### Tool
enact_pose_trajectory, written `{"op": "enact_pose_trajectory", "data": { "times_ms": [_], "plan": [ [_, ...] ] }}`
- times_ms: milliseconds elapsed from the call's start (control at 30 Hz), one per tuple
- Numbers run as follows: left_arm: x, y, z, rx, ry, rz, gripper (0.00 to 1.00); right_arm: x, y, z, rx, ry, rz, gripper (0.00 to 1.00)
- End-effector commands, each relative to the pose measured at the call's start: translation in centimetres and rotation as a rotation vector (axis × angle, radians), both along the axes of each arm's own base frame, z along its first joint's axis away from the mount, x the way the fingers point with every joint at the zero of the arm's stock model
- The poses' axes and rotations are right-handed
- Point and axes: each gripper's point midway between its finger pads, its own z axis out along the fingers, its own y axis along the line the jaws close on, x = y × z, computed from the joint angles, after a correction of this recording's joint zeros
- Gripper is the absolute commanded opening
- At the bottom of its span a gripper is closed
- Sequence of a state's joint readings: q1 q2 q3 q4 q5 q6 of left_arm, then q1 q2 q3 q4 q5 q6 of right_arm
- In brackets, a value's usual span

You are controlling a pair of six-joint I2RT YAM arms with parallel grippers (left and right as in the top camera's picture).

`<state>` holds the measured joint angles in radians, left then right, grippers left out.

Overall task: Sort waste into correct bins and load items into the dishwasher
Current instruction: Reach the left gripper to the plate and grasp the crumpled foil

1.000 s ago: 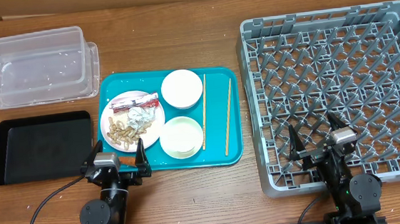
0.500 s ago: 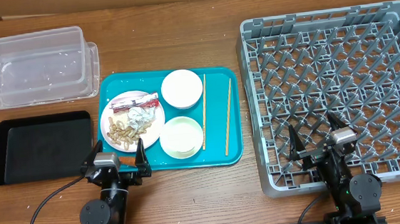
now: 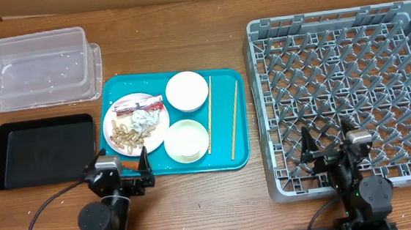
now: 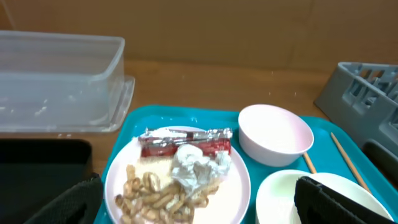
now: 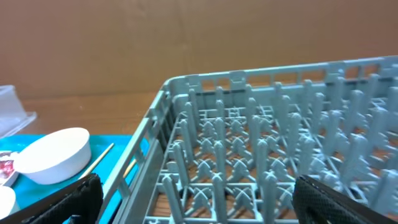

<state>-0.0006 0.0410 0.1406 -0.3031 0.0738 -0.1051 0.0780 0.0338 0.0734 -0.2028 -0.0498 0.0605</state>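
Observation:
A round plate (image 3: 136, 124) on the teal tray holds a red-and-white wrapper (image 3: 140, 104), a crumpled tissue (image 3: 144, 118) and peanut-like scraps (image 3: 126, 136). A bowl (image 3: 187, 91) sits behind it and another bowl (image 3: 186, 140) to its right. Two chopsticks (image 3: 210, 114) lie on the tray's right side. The grey dish rack (image 3: 350, 81) is at the right. My left gripper (image 3: 119, 166) is open and empty just in front of the plate (image 4: 186, 193). My right gripper (image 3: 326, 141) is open and empty over the rack's front edge (image 5: 261, 143). I see what looks like a carrot partly behind my left gripper, but no cup.
A clear plastic tub (image 3: 36, 66) stands at the back left, with a shallow black tray (image 3: 43, 150) in front of it. The teal serving tray (image 3: 241, 152) lies between them and the rack. Bare wood table shows behind the tray and along the front edge.
Both arms have shifted very slightly toward the front edge. Both grippers stay open, and nothing on the table has moved.

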Motion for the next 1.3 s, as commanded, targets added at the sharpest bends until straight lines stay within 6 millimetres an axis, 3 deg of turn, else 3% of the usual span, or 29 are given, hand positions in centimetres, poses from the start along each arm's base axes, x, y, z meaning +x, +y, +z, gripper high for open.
{"op": "enact_pose_trajectory", "data": {
  "times_ms": [0, 267, 600, 800, 1000, 1167, 1267],
  "plan": [
    [-0.3, 0.3, 3.2, -0.01, 0.01, 0.02, 1.0, -0.4, -1.2, 4.8, 0.025, -0.044, -0.065, 1.0],
    [1.2, 0.3, 5.3, -0.004, 0.281, 0.022, 1.0, 0.3, -1.0, 8.2, 0.024, 0.151, -0.065, 1.0],
    [3.6, -0.1, 6.3, -0.007, 0.69, 0.006, 1.0, 2.3, -0.7, 7.1, -0.017, 0.568, -0.061, 1.0],
    [5.1, -1.4, 4.4, -0.05, 0.795, -0.057, 1.0, 3.3, -0.6, 5.2, -0.028, 0.683, -0.063, 1.0],
    [8.3, -1.4, 2.4, -0.06, 0.808, -0.049, 1.0, 3.6, -0.6, 4.6, -0.031, 0.706, -0.064, 1.0],
    [10.2, -1.4, -0.4, -0.064, 0.865, -0.045, 1.0, 3.6, -0.6, 4.5, -0.031, 0.712, -0.064, 1.0],
    [10.9, -1.4, -2.7, -0.065, 0.921, -0.044, 0.93, 3.6, -0.6, 4.5, -0.031, 0.712, -0.064, 1.0]
  ]
}}
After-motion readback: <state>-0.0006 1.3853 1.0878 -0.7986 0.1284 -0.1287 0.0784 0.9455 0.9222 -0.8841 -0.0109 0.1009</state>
